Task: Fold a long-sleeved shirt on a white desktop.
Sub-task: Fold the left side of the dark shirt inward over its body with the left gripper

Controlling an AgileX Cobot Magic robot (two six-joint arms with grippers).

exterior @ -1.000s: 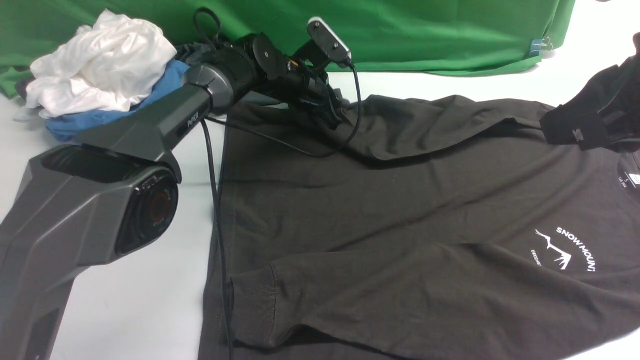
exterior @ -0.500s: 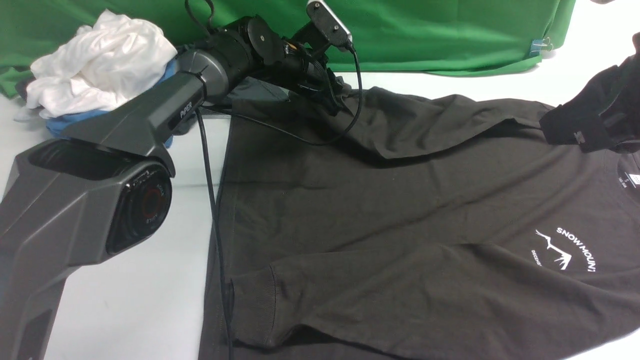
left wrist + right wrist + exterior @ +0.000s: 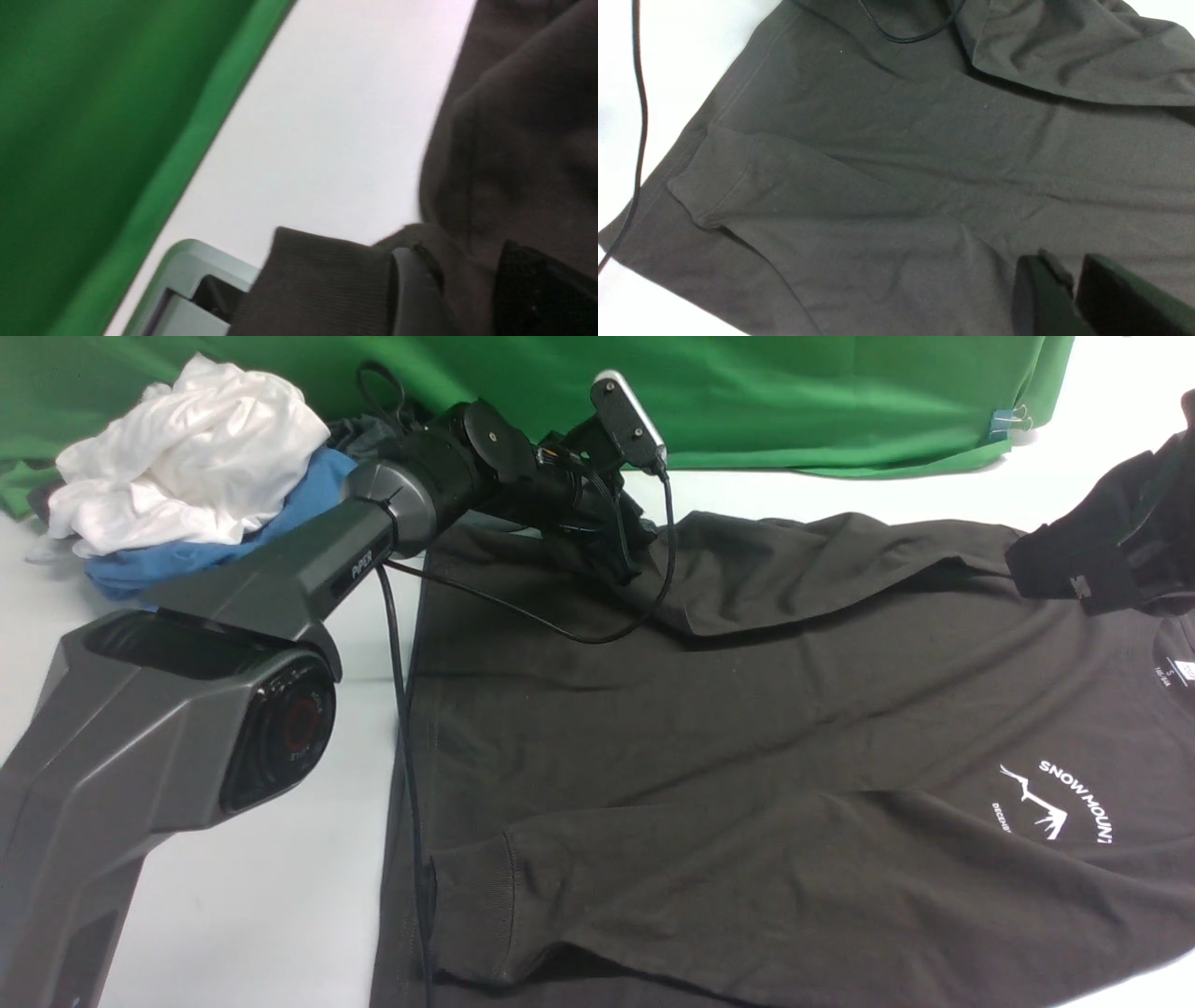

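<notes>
I have the shirt (image 3: 747, 728) lying logo-up on the desktop (image 3: 261, 896), both sleeves seemingly laid in and the body folds left to do, with the left gripper (image 3: 624, 558) at a cuff (image 3: 322, 280) and the right gripper (image 3: 1074, 280) by the shoulder, though whether either grips cloth I cannot tell.

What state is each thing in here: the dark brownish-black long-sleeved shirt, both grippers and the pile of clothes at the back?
Dark brownish-black long-sleeved cotton shirt: spread logo-up on the white desktop, sleeves folded in, body not yet folded.
Left gripper: jaws apart, sleeve cloth between them.
Right gripper: jaws nearly together over the shirt, no cloth clearly held.
Crumpled white garment: heaped on a blue garment, unfolded.
</notes>
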